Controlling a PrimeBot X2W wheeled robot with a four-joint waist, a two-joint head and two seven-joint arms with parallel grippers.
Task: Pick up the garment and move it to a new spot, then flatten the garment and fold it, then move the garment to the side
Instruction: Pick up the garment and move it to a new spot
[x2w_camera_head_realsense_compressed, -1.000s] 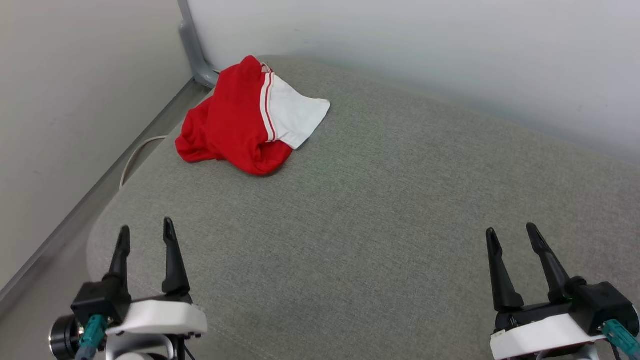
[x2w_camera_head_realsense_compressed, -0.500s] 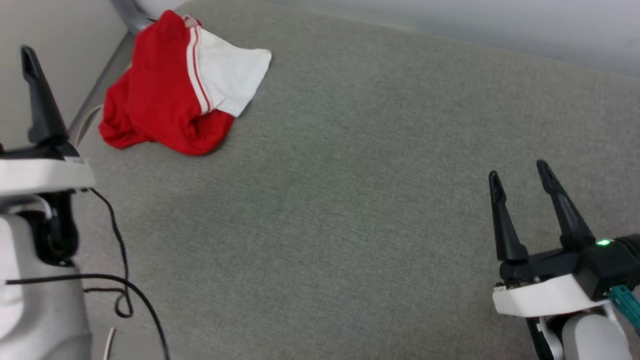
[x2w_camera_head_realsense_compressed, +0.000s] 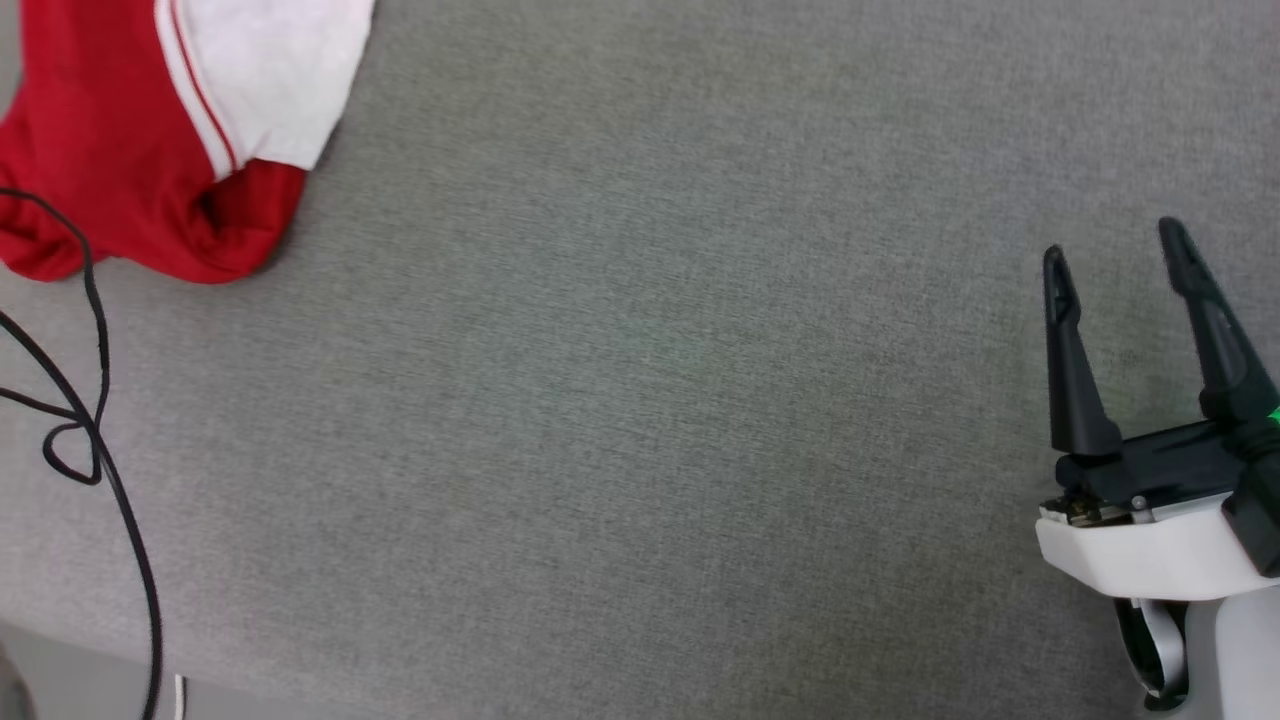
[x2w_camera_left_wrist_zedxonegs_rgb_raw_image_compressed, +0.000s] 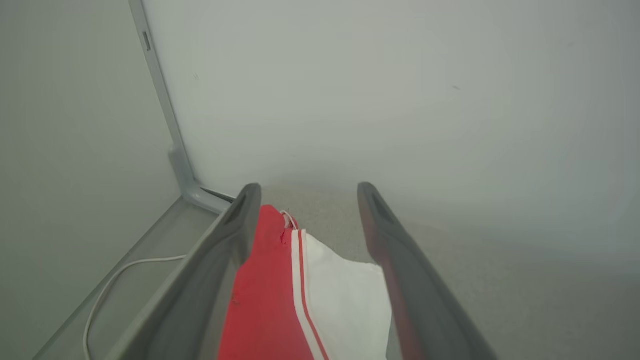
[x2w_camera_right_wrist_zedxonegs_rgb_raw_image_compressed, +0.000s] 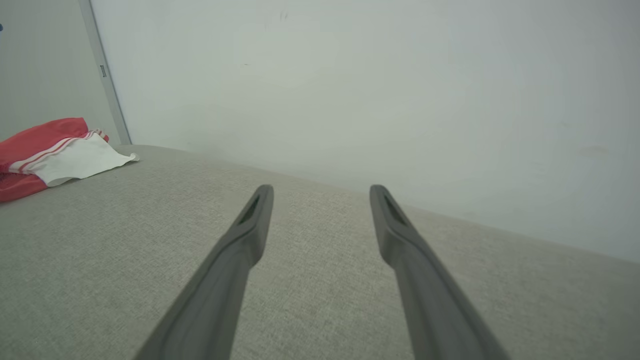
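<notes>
On grey cushion (x2w_camera_head_realsense_compressed: 640, 400), framing upper-left shirt (x2w_camera_head_realsense_compressed: 100, 150) with spread left gripper (x2w_camera_left_wrist_zedxonegs_rgb_raw_image_compressed: 307, 187) for pickup, holding open right gripper (x2w_camera_head_realsense_compressed: 1113, 240) clear at lower right.

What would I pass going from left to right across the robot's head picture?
Crumpled red jersey garment with a white sleeve → bare grey woven fabric surface → right gripper, its two long dark fingers open.

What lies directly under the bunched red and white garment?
The garment rests on the grey fabric surface. Its white sleeve lies on top of the red folds. Anything beneath the heap is covered.
</notes>
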